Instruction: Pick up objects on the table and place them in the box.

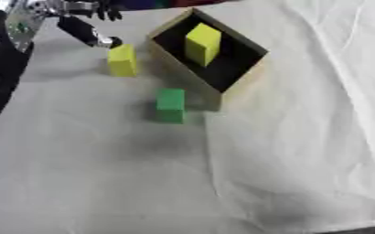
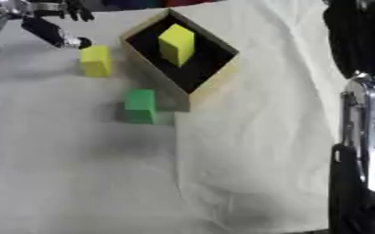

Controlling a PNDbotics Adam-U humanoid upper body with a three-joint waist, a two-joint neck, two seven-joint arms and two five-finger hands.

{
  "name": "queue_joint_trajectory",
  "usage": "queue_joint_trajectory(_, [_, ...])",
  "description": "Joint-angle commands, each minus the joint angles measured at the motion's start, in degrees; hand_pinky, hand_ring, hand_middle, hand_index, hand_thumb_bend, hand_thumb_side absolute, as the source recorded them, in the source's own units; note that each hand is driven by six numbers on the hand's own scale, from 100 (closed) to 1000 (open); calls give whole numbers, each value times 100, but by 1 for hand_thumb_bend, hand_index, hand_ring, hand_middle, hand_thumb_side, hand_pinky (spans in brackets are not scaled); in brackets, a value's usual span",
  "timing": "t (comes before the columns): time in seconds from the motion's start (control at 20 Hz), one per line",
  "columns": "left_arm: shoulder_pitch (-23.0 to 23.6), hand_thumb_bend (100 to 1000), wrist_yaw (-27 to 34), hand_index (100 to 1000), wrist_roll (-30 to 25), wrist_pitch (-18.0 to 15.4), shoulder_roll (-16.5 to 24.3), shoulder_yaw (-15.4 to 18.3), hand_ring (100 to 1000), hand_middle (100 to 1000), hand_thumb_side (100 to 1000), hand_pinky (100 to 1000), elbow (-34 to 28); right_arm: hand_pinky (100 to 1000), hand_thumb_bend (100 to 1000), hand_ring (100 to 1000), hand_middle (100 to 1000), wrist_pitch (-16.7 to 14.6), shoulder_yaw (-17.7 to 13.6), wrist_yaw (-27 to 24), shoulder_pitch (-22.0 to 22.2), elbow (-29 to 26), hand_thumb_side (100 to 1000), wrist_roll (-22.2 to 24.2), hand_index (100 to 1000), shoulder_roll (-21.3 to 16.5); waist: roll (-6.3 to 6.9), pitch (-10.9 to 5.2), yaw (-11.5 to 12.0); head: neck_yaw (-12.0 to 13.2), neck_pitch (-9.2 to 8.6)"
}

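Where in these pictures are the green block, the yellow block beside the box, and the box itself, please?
green block [image 1: 171, 105], left eye view, on its front face.
yellow block beside the box [image 1: 122, 61], left eye view, on its front face.
box [image 2: 211, 85], right eye view, on its near wall's rim.

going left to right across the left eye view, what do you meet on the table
left hand → yellow block on the cloth → green block → yellow block in the box → far right corner of the box
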Motion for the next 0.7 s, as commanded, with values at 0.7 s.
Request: queue_joint_trajectory(0.7, [-14,506,-636,940,-488,-728,-20,-32,841,838,820,790,233,787,100,777,590,37,-4,5,-61,-124,1000,-12,722,-19,-12,-83,-60,33,9])
